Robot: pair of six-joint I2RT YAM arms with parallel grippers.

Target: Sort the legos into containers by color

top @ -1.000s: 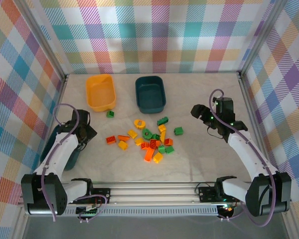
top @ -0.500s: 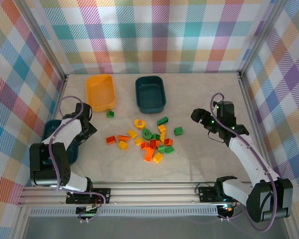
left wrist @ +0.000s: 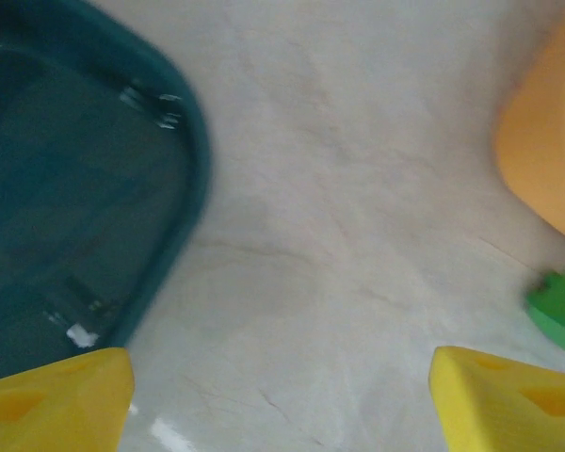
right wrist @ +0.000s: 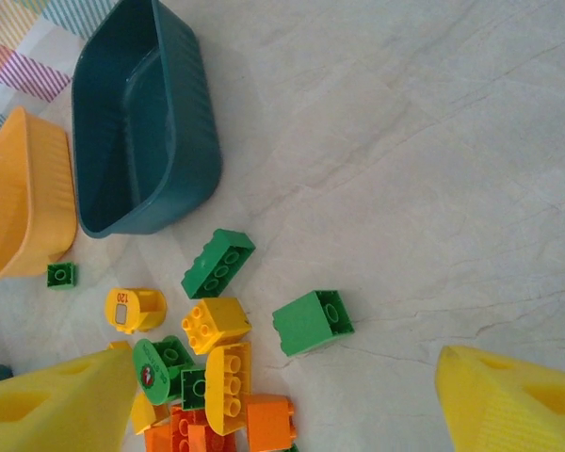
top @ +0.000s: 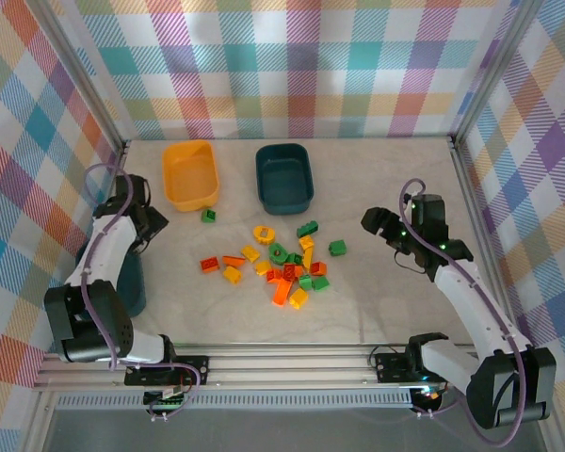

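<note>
Legos (top: 282, 268) lie loose, heaped ahead of the open, empty right gripper (right wrist: 284, 395); left gripper (left wrist: 282, 400), also open, hangs between teal tub (left wrist: 75, 188) and orange tub (left wrist: 546, 141); sorting not yet begun

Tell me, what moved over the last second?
The left gripper swung farther back and left, toward the wall, open and empty. The right gripper drifted slightly nearer the arm bases, also open and empty. Nothing was picked up or dropped. The legos stayed put, but the left teal tub shifted.
</note>
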